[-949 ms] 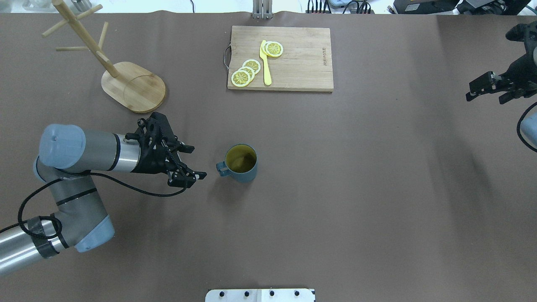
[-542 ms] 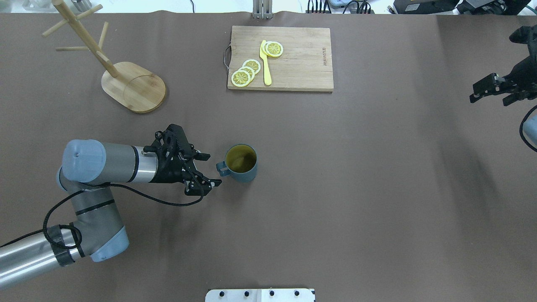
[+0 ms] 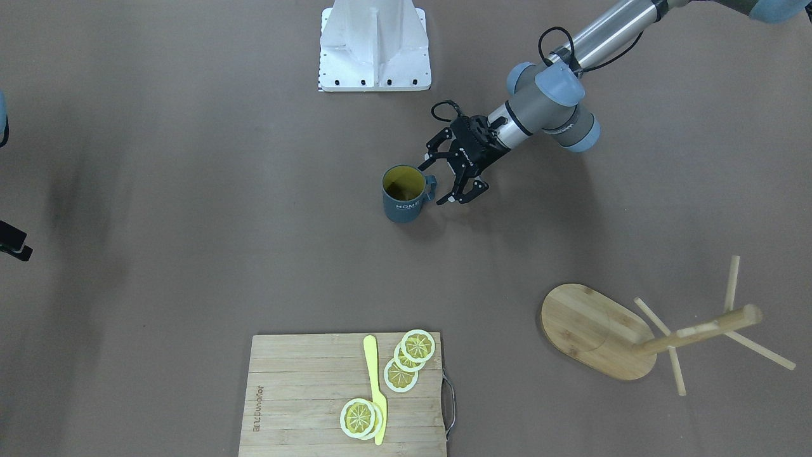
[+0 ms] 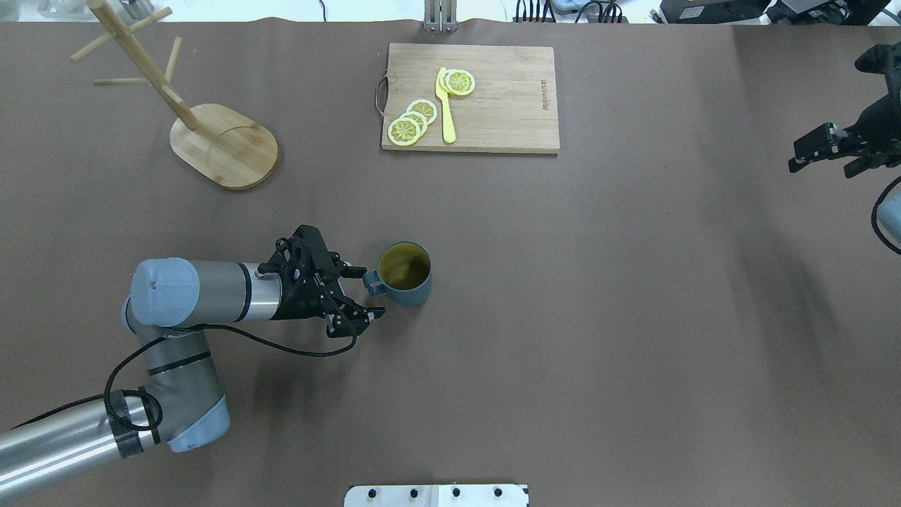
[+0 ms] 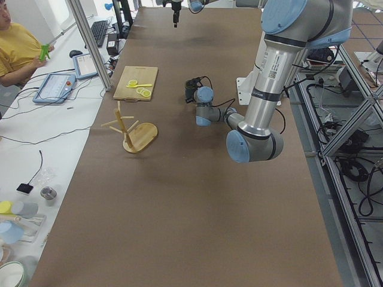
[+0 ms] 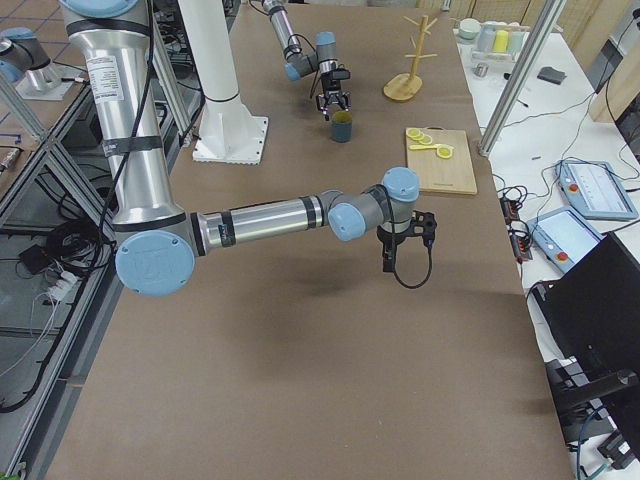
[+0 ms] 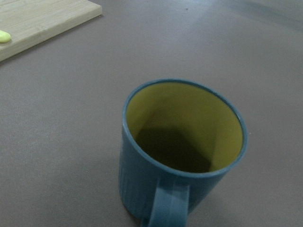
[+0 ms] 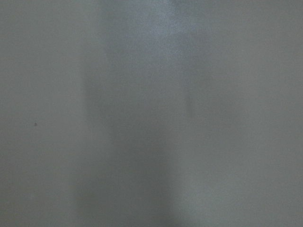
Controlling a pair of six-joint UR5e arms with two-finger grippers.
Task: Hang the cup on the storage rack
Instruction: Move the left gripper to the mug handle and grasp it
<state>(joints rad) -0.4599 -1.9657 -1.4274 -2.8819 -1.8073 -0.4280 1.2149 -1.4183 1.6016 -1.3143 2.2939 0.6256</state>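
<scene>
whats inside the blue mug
Nothing shows inside the cup: only its mustard-yellow wall and a shadowed bottom, so it looks empty. The near inner wall is hidden behind the rim.

A: How many mugs stand on the worktop?
B: One: a dark blue-grey ribbed mug with a mustard-yellow inside, near the centre in the overhead view.
A: Racks?
B: One light bamboo mug tree at ten o'clock; four thin pegs show clearly.
A: And at twelve o'clock?
B: One rectangular wooden cutting board, with one yellow plastic knife and five lemon slices on it: three overlapping, two stacked by the blade.
A: Arms?
B: Two, silver with pale blue joints: left arm, right arm. One white base plate at six o'clock.
</scene>
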